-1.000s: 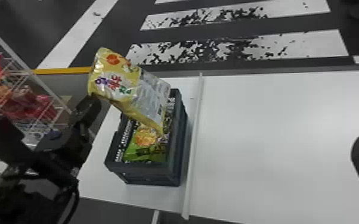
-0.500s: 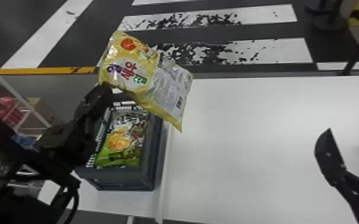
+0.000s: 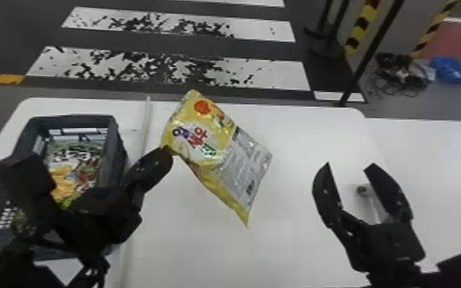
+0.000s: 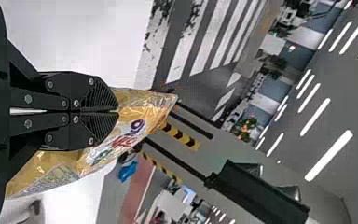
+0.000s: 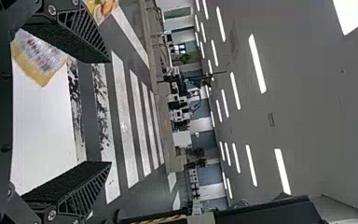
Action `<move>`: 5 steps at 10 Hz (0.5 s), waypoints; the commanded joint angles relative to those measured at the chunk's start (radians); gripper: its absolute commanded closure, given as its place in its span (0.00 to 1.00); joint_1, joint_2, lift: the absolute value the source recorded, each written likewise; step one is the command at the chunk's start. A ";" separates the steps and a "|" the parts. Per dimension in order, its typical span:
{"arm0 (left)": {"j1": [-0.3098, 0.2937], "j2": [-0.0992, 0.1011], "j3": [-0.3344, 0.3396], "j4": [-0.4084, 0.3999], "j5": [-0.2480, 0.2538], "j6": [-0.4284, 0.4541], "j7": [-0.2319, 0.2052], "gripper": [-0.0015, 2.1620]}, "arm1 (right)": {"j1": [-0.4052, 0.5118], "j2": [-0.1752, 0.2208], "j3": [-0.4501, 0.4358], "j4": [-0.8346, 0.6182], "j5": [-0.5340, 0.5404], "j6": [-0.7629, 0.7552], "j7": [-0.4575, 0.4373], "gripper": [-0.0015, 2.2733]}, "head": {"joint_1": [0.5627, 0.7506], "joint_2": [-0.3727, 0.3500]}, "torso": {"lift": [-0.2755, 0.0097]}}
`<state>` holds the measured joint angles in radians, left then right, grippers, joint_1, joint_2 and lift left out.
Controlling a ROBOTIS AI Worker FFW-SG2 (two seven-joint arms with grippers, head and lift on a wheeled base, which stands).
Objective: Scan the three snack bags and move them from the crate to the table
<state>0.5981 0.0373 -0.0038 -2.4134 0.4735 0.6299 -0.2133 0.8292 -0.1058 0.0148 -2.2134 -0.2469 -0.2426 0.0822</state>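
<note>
Where the crate [image 3: 114, 153] stands, a strip [image 3: 145, 130] runs alongside

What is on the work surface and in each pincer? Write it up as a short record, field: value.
held item: yellow snack bag, over the white table
left pincer: shut on the yellow snack bag
right pincer: open and empty, to the right of that bag
crate: dark, at the robot's left, across the pale strip
crate contents: at least one multicoloured bag
stage: yellow snack bag out of the crate, not yet set down
</note>
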 commanded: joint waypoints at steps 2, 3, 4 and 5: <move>-0.054 0.023 -0.113 0.128 -0.044 -0.002 -0.012 0.95 | -0.001 0.002 -0.001 0.000 -0.002 0.000 0.001 0.05 | 0.70 0.25 | 0.75; -0.084 0.023 -0.134 0.194 -0.055 -0.002 -0.012 0.95 | -0.001 0.000 -0.001 0.000 -0.002 0.000 -0.001 0.05 | 0.70 0.20 | 0.75; -0.116 0.021 -0.153 0.267 -0.059 -0.005 -0.031 0.95 | -0.001 0.000 -0.001 0.000 -0.002 0.000 0.001 0.05 | 0.70 0.18 | 0.75; -0.150 0.019 -0.166 0.330 -0.062 -0.008 -0.054 0.95 | 0.001 0.000 -0.004 0.000 -0.002 0.000 -0.001 0.05 | 0.70 0.15 | 0.75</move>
<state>0.4664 0.0575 -0.1613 -2.1188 0.4127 0.6232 -0.2656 0.8289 -0.1059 0.0123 -2.2136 -0.2485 -0.2431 0.0817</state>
